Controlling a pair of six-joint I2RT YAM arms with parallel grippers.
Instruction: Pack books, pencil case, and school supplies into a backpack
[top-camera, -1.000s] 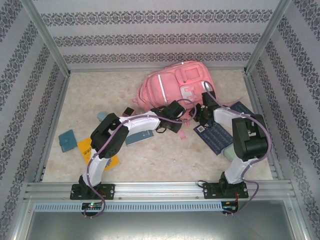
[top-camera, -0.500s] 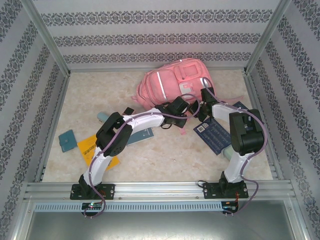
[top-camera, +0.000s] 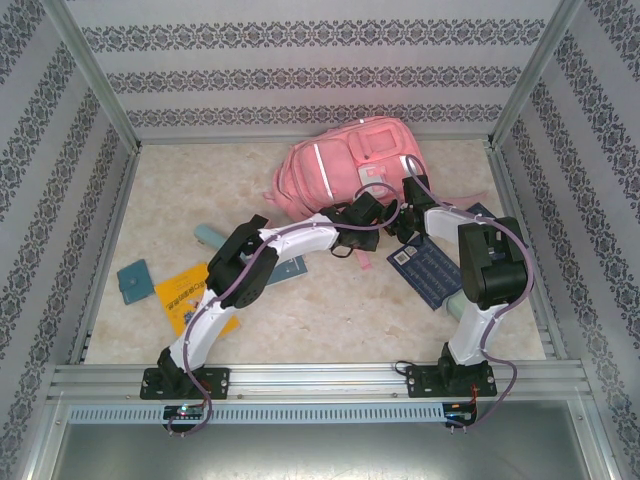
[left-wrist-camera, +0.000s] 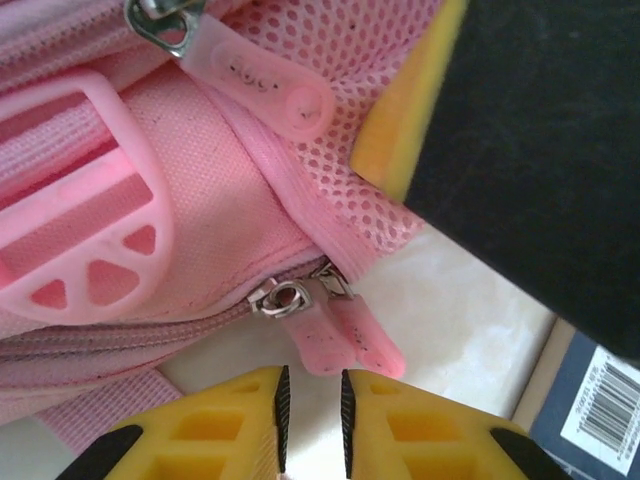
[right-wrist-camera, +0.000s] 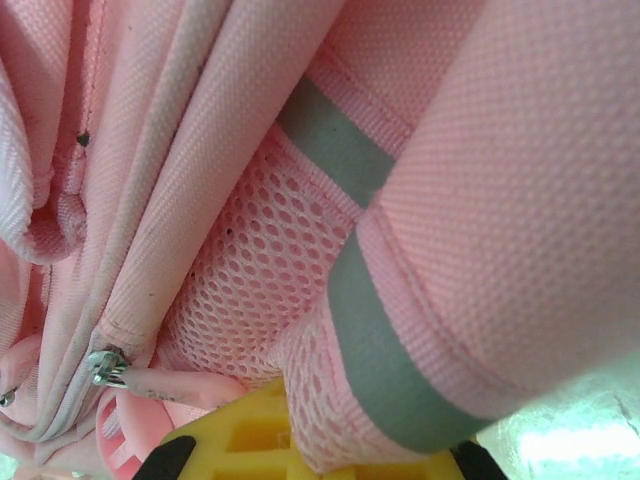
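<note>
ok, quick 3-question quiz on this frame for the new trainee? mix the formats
1. True or false: the yellow book is already inside the pink backpack.
2. In the left wrist view, what lies just ahead of the left fingers? A) a pink zipper pull B) a pencil C) a pair of scissors
3. On which side of the table, by the robot's own left and right, does the dark navy book rest?

Key: 1 false, it lies out on the table; 2 A; 3 right.
</note>
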